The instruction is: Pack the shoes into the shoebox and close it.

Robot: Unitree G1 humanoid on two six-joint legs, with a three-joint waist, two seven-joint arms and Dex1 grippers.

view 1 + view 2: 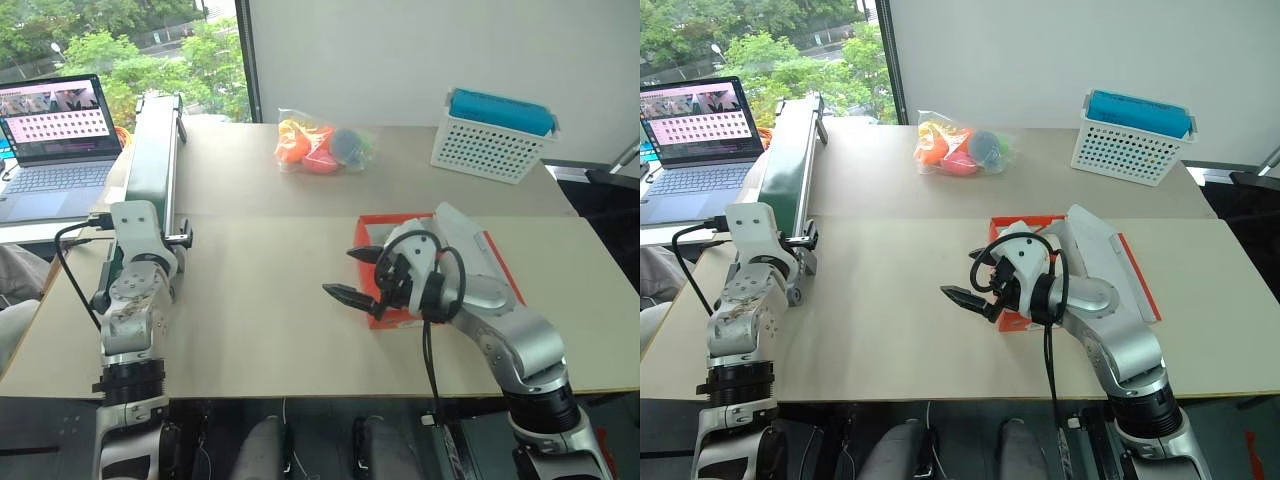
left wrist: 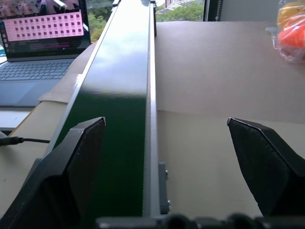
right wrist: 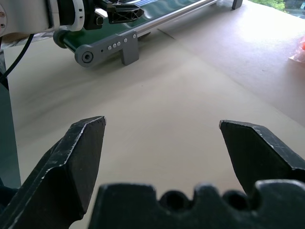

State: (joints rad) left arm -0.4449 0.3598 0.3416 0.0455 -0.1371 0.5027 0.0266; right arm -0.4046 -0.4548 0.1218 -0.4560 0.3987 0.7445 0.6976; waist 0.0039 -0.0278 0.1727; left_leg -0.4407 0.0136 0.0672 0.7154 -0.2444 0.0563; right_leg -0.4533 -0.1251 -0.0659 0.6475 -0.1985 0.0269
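Two black-fingered claws are seen wide open and empty above the beige tabletop [image 1: 260,330]. The orange-red cardboard shoebox [image 1: 500,265] lies directly behind the right claw [image 1: 362,272], lengthwise away from the robot, far from the left claw [image 2: 167,157].

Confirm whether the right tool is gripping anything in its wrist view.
No, the right tool stands open, with bare tabletop showing between its two black fingers.
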